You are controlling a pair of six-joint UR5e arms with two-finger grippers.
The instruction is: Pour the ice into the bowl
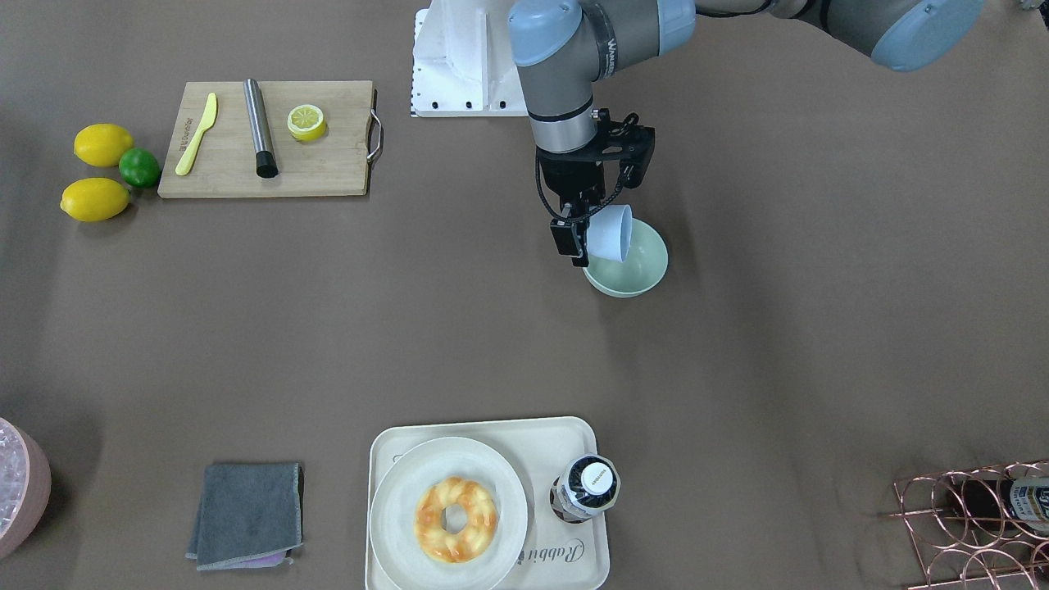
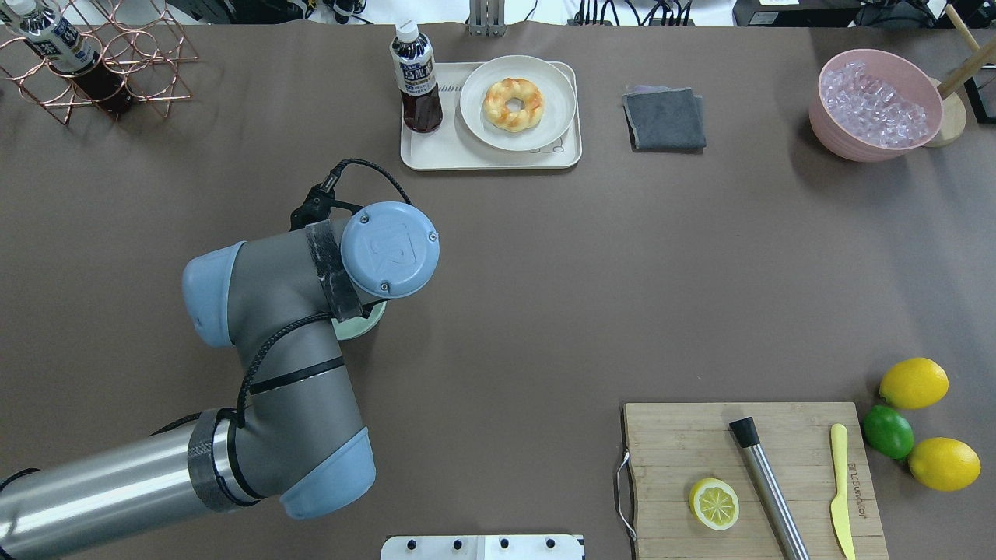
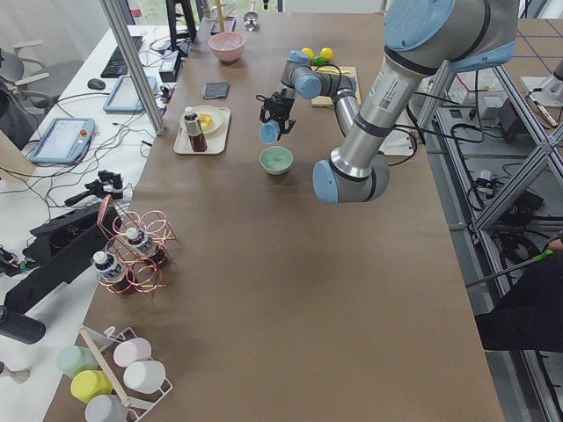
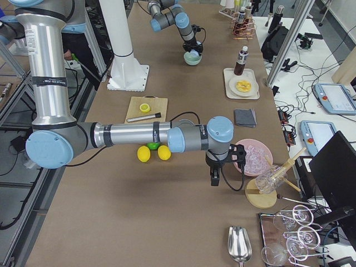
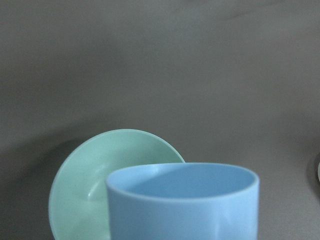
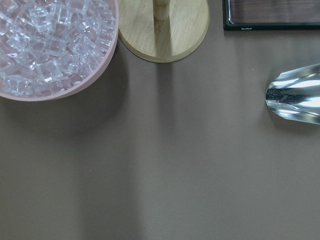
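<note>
My left gripper [image 1: 592,236] is shut on a light blue cup [image 1: 611,232] and holds it tipped on its side, mouth over the near-robot rim of the mint-green bowl [image 1: 633,269]. In the left wrist view the cup [image 5: 185,202] fills the bottom and the bowl [image 5: 95,185] lies behind it; no ice shows in the bowl or in the visible part of the cup. In the overhead view my left arm hides all but a sliver of the bowl [image 2: 367,322]. Clear ice cubes [image 2: 875,104] fill the pink container [image 6: 95,82]. My right gripper [image 4: 214,179] hangs beside that container; I cannot tell whether it is open.
A tray [image 1: 590,541] with a donut plate and a bottle [image 1: 587,487], and a grey cloth [image 1: 246,515], lie at the far side. A cutting board [image 1: 328,168], lemons and a lime sit on the robot's right. A wire rack [image 1: 975,524], metal scoop [image 6: 296,95], wooden stand base [image 6: 165,30].
</note>
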